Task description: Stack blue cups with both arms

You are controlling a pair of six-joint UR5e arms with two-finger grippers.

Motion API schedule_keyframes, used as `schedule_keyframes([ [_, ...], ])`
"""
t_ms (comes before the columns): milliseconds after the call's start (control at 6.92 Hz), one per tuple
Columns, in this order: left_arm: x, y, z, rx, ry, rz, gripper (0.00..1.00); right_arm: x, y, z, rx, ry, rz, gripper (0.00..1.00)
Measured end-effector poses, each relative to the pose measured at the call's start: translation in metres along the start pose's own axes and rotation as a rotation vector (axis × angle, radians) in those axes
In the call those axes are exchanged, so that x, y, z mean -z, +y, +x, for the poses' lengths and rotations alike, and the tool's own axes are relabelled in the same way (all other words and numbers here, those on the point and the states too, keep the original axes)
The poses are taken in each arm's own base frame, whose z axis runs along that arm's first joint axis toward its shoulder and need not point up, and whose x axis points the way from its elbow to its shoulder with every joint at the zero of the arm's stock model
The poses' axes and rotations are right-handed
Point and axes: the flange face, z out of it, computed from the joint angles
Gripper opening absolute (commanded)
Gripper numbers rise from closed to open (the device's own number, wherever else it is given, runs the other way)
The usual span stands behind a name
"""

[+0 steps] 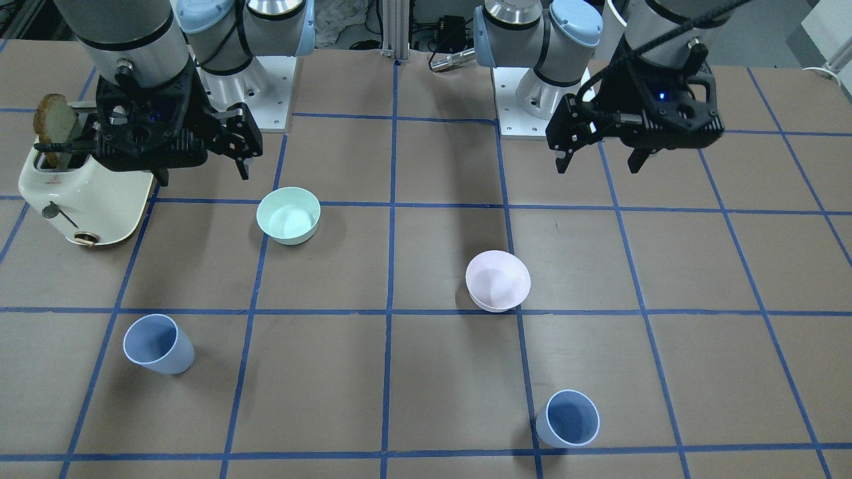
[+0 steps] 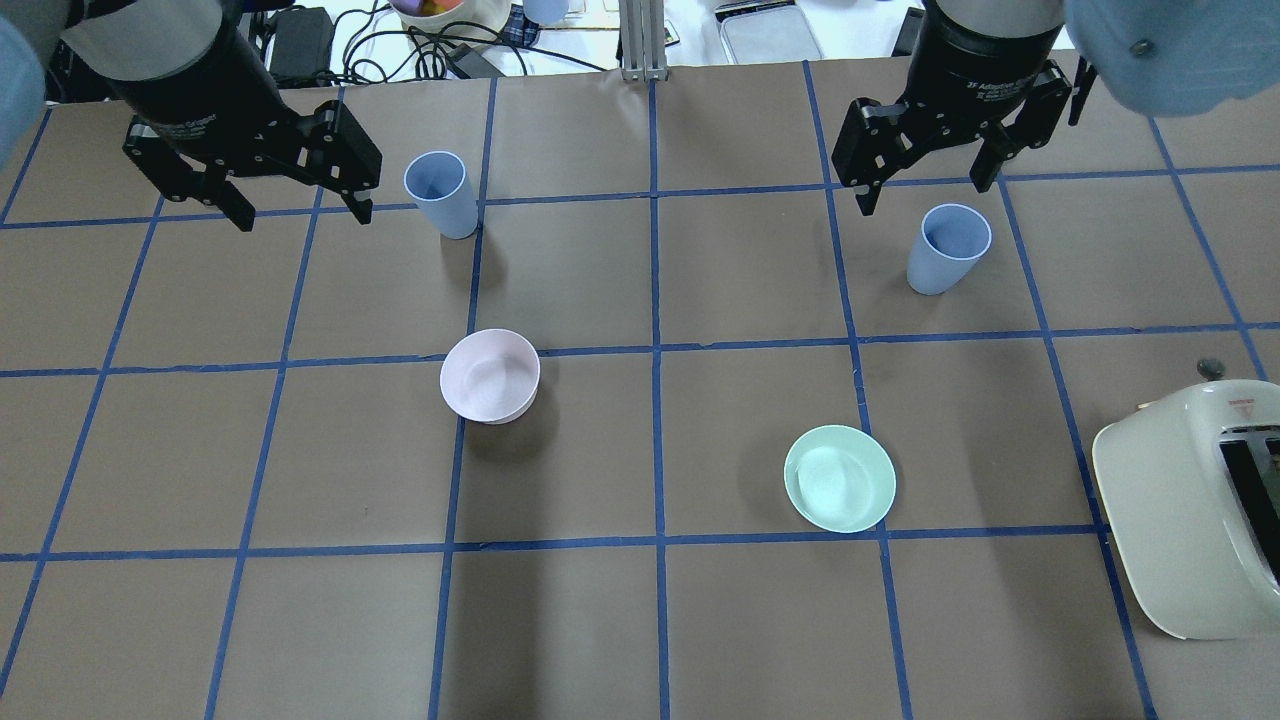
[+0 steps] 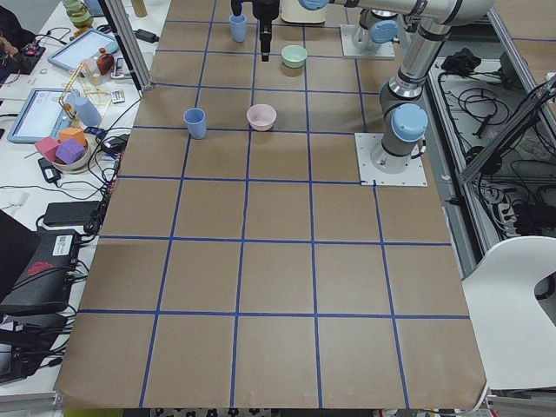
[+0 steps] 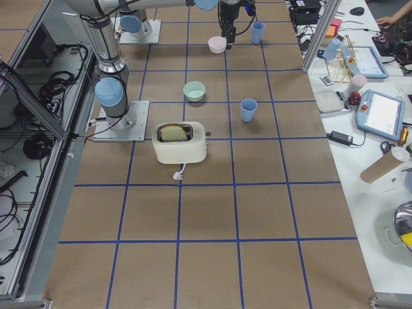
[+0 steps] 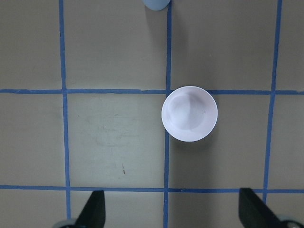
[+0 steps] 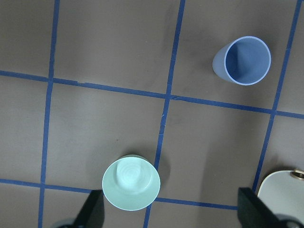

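Front view: left tool (image 1: pixel 599 163) and right tool (image 1: pixel 203 174) both hang wide, empty. Overhead: left cup (image 2: pixel 440 195) beside the left tool, right cup (image 2: pixel 945 250) near the right tool. Wrist views: cups lie ahead. Looks like the reach stage; next, descend and grip.

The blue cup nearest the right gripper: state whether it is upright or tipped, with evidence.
Upright. The blue cup stands on its base, rim up; the right wrist view shows its empty inside.
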Motion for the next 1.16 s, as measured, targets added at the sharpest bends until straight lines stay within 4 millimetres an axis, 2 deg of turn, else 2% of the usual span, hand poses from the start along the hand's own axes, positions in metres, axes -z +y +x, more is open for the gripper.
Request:
schedule_keyframes([
  [433, -0.079, -0.125, 0.003, -0.017, 0.045, 0.021, 1.00, 0.000, 0.000, 0.001, -0.002, 0.001, 0.000, 1.00],
  [578, -0.108, -0.164, 0.003, -0.032, 0.044, 0.012, 1.00, 0.000, -0.001, 0.001, -0.002, 0.002, 0.000, 1.00],
  [722, -0.142, -0.194, 0.003, -0.048, 0.040, 0.002, 1.00, 0.000, -0.001, 0.001, -0.003, 0.002, -0.001, 1.00],
  [867, -0.175, -0.213, 0.002, -0.058, 0.029, -0.010, 1.00, -0.001, -0.001, 0.002, -0.003, 0.002, -0.001, 1.00],
  [1011, -0.199, -0.222, 0.003, -0.063, 0.018, -0.026, 0.87, 0.000, 0.000, 0.002, -0.003, 0.002, -0.001, 1.00],
  [1156, -0.217, -0.225, 0.008, -0.068, 0.014, -0.041, 0.83, -0.001, 0.001, 0.002, -0.001, 0.001, -0.001, 1.00],
])
